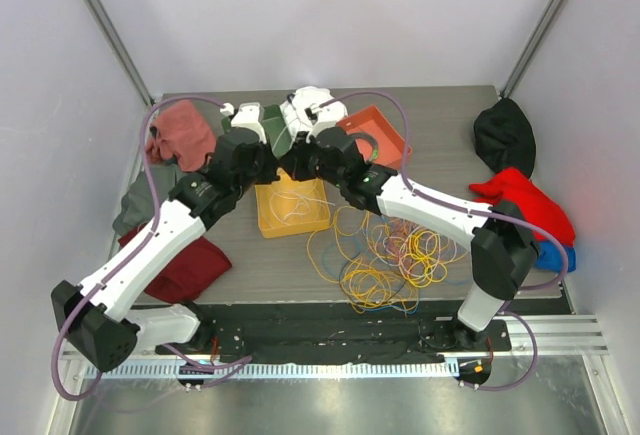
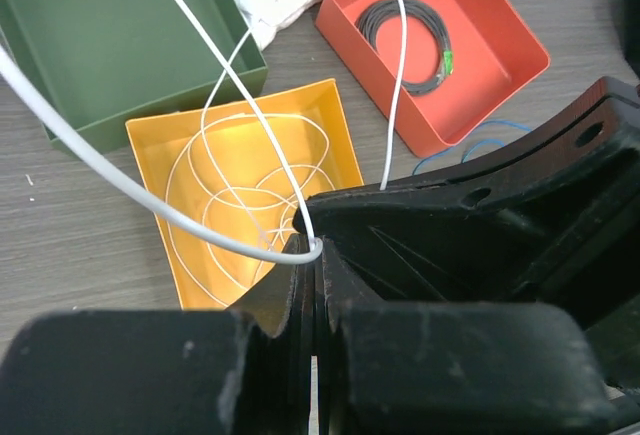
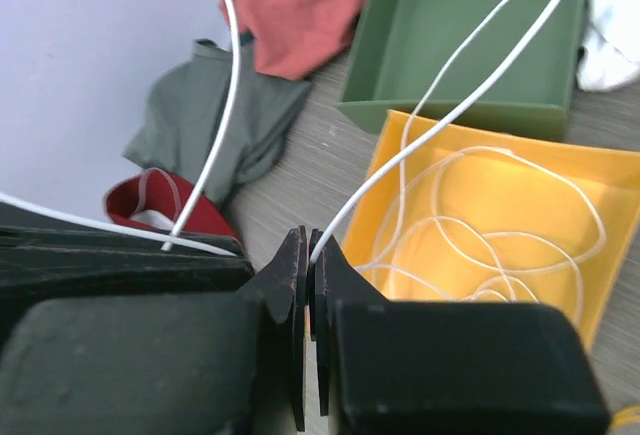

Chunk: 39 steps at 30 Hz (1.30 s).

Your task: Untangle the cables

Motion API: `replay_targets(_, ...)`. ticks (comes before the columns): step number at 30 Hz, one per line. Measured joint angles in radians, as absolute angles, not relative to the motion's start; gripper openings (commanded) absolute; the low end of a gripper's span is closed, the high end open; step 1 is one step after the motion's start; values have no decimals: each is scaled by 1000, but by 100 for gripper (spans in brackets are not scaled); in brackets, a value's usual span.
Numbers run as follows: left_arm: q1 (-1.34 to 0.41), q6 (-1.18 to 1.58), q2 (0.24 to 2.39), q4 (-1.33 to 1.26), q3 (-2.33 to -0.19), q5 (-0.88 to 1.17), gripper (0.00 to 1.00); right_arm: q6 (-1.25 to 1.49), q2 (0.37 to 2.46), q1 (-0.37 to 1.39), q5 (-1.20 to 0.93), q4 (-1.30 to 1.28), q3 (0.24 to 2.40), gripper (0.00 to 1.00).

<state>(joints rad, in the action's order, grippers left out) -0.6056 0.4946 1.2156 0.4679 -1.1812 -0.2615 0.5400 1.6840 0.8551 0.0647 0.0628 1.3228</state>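
Cables (image 1: 390,255): thin yellow, pink, blue loops, tangled on tabletop (image 1: 270,267).
White cable (image 3: 455,110): coiled in yellow tray (image 3: 600,255).
Left jaws, right jaws: both pinching it.

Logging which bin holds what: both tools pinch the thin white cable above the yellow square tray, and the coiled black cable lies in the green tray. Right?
Not quite. In the left wrist view the coiled black cable lies in the orange-red square tray, not the green square tray. The rest holds: left tool and right tool pinch the thin white cable above the yellow square tray.
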Motion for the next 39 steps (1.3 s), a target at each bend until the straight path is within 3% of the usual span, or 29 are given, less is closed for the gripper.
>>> replay_targets(11,-601,490,1110,491,-1215,-288,0,609,1704,851,-45,319,1326,1)
replay_targets(19,-601,492,1131,479,-1164,-258,0,623,1722,843,-25,330,1122,1)
replay_targets(21,-601,495,1151,464,-1148,-244,0,623,1722,842,-10,321,1089,11)
replay_targets(22,-601,495,1161,459,-1140,-238,0,623,1722,842,-1,314,1072,21)
replay_targets(23,-601,498,1171,458,-1132,-231,0,622,1722,842,10,305,1055,41)
replay_targets(25,-601,500,1190,452,-1118,-218,0,623,1721,842,28,288,1036,60)
replay_targets(28,-601,512,1217,437,-1108,-205,0,615,1705,842,59,249,1010,75)
replay_targets(39,-600,517,1398,391,-1118,-186,0,574,1441,845,226,-59,1011,77)
